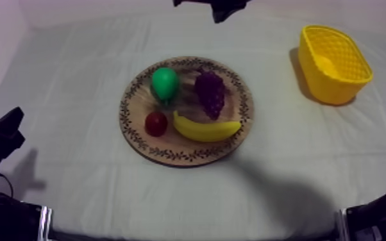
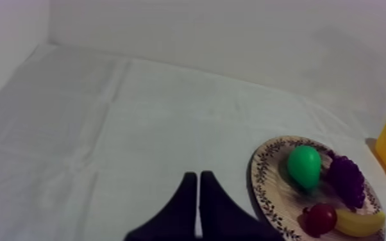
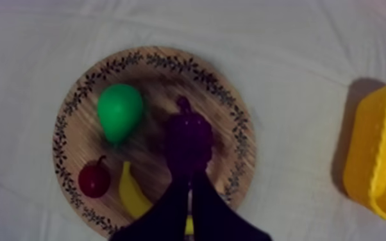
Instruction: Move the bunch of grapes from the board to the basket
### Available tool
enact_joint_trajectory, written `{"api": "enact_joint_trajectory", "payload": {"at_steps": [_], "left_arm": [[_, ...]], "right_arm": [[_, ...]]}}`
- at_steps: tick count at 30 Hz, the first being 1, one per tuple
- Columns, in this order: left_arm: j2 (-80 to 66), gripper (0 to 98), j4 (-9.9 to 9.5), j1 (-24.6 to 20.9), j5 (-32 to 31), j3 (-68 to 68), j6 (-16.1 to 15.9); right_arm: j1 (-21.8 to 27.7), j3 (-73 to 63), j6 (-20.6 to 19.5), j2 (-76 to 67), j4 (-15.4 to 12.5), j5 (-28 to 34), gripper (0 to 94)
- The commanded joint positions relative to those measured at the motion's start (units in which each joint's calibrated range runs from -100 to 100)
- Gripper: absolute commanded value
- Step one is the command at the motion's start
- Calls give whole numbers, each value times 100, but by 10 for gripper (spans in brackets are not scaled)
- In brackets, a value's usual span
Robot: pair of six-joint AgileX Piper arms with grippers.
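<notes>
Near left edge of surface (image 1: 74, 96): left jaws closed on nothing; mid-surface, bunch of grapes (image 1: 210, 93) lies on wooden board (image 1: 170, 154) beside pear (image 1: 165, 83); right jaws closed, empty, above the bunch; yellow basket (image 1: 334, 64) far right.

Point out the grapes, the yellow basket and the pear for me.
bunch of grapes (image 1: 209, 93), top view, middle of the cluster.
yellow basket (image 1: 343, 93), top view, outer side wall.
pear (image 1: 164, 83), top view, middle of its body.

The top view looks down at a slant on the whole table (image 1: 74, 102). The left wrist view looks low across it from one side. The right wrist view looks steeply down, close above the wooden board (image 3: 234, 122). All 3 share the wooden board and the yellow basket (image 1: 327, 90).
</notes>
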Motion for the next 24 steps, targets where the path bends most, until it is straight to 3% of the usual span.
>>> {"api": "enact_joint_trajectory", "payload": {"at_steps": [1, 13, 24], "left_arm": [[0, 1, 1, -2, 7, -2, -1], [0, 1, 1, -2, 7, -2, -1], [0, 1, 1, -2, 7, -2, -1]], "right_arm": [[5, 37, -13, 76, -26, 44, 2], [57, 247, -84, 440, -109, 72, 187], [113, 352, -223, 489, -186, 8, 588]]}}
